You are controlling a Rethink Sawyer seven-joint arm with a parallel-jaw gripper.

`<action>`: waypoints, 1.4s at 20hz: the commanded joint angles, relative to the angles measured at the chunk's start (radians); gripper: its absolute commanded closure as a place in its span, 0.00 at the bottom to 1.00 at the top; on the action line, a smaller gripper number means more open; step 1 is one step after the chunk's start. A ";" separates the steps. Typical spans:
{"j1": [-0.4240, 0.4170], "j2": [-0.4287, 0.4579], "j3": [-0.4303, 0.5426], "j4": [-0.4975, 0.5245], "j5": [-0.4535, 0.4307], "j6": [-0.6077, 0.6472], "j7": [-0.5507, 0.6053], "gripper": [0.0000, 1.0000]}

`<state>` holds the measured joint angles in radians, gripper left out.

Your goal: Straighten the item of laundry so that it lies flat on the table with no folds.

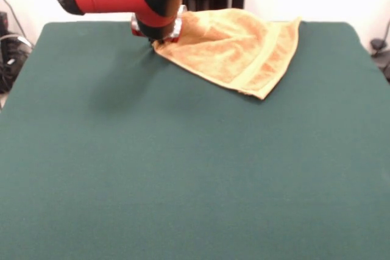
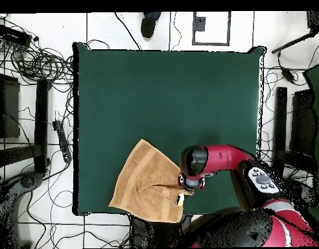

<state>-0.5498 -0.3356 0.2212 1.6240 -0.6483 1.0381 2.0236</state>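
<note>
1. While hard to confirm from either view, seems down at one edge of the small orange-tan terry towel: red and black arm's gripper touching the cloth where it bunches; cannot tell whether the fingers are apart, together or clamped on the cloth, since the wrist hides them.
2. Lies near the robot-side edge of the large dark green felt desk, partly hanging past that edge in the overhead view.
3. Not yet flat: rumpled and raised beside the gripper, with one woven band running slantwise toward a pointed corner.
4. Probably held at the edge so a pull across the desk can draw the folds out.
5. Leaves plenty of bare green felt toward the middle, likely the sensible direction for spreading.
6. Risks dragging the whole cloth rather than smoothing it, given nothing pins the far corner.
</note>
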 commanded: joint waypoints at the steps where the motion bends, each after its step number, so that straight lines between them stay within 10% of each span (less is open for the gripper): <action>1: -0.006 0.157 0.156 -0.166 -0.165 -0.349 -0.228 1.00; 28: -0.146 0.198 0.340 -0.286 -0.230 -0.088 -0.493 1.00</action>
<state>-0.6936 -0.2662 0.3989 1.5557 -0.7238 1.2676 1.9323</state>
